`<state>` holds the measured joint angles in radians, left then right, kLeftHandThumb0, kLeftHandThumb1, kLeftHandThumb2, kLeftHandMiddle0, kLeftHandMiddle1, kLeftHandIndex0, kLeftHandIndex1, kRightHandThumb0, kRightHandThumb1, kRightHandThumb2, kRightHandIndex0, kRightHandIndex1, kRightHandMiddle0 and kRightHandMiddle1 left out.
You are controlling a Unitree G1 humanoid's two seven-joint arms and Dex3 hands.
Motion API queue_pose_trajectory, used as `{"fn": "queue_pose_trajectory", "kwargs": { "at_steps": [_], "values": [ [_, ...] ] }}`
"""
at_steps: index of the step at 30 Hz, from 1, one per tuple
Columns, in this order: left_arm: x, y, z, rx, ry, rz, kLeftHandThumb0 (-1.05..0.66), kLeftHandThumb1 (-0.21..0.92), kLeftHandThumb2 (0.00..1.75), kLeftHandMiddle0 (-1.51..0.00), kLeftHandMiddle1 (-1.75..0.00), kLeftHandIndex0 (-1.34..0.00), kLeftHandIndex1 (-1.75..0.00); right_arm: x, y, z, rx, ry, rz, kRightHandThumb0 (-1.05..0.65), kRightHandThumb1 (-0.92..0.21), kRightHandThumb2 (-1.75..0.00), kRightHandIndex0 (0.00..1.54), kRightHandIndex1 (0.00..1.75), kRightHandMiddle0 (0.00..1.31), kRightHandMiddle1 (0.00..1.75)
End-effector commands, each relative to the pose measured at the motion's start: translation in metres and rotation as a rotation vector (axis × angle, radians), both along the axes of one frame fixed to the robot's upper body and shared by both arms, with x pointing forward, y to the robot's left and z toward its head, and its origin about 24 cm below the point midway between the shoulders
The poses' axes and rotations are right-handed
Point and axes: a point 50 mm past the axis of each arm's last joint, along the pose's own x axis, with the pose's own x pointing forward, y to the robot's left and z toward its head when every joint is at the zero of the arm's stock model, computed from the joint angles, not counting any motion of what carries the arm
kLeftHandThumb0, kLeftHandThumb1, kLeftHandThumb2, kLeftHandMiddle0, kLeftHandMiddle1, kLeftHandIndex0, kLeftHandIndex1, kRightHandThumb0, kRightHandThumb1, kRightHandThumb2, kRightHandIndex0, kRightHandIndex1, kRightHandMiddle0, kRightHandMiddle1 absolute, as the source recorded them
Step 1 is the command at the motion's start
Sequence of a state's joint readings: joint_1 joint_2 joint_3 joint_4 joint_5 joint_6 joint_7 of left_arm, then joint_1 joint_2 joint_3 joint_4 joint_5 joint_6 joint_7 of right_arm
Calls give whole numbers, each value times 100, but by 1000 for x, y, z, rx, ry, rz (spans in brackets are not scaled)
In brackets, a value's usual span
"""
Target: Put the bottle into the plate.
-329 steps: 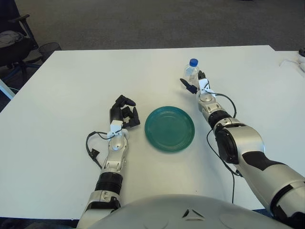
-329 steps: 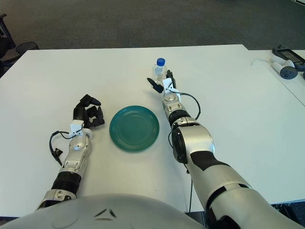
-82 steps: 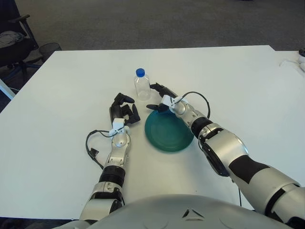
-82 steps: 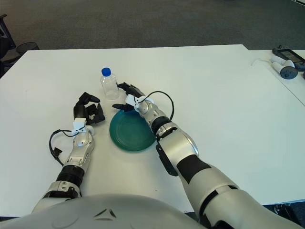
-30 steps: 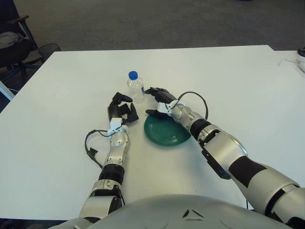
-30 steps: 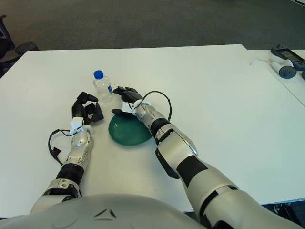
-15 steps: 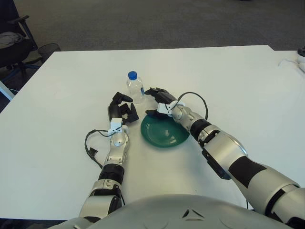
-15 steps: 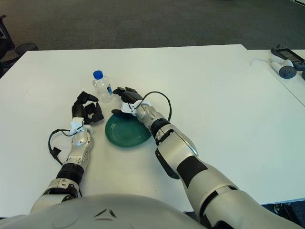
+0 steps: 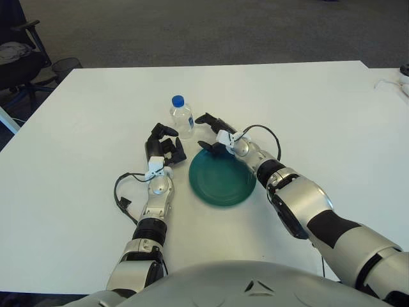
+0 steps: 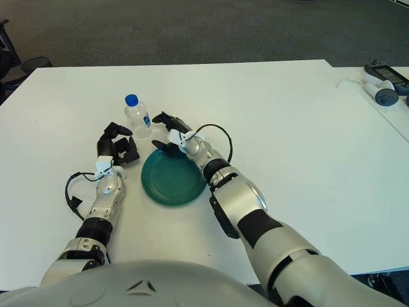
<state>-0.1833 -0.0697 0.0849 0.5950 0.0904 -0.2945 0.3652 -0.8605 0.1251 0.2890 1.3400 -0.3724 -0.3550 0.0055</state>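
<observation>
A clear plastic bottle [image 9: 182,118] with a blue cap stands upright on the white table, just beyond my left hand. A green plate [image 9: 222,177] lies flat on the table, a little to the right of and nearer than the bottle. My right hand [image 9: 212,131] is at the plate's far rim, right of the bottle, fingers spread and holding nothing. My left hand [image 9: 164,146] rests on the table left of the plate, fingers curled and empty, just short of the bottle.
A black cable [image 9: 121,192] loops beside my left forearm. The white table's [image 9: 332,115] far edge runs along the top, with grey floor beyond. A chair and bin [image 9: 64,64] stand off the table's far left corner. A small device [image 10: 383,89] lies at the far right.
The right hand let go of the plate rim and spread its fingers. The plate settled flat. The bottle moved left, and the left hand stayed put.
</observation>
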Motion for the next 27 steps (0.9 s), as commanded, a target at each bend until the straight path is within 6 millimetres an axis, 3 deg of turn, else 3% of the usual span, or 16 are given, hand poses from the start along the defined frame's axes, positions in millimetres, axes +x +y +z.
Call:
{"fn": "queue_pose_trajectory", "kwargs": {
  "at_steps": [1,10,15,27],
  "values": [
    [-17,4,-24,-20,125,5,-51,22,144,-121,-175,-69,-175,-3,0,-8,51,101,-32,2,-48,-133,10,61,0,88],
    [-16,4,-23,-10,116,-8,-51,20,146,-122,-175,-70,-175,11,-24,1,151,107,-148,5,-45,-134,10,65,0,102],
    [-16,4,-24,-21,123,-5,-51,20,146,-122,-175,-70,-175,17,-35,5,212,113,-207,3,-45,-133,10,66,0,105],
    [-17,4,-23,1,121,-12,-51,19,147,-122,-175,-71,-175,32,-72,19,411,100,-364,16,-40,-143,7,66,0,110]
  ]
}}
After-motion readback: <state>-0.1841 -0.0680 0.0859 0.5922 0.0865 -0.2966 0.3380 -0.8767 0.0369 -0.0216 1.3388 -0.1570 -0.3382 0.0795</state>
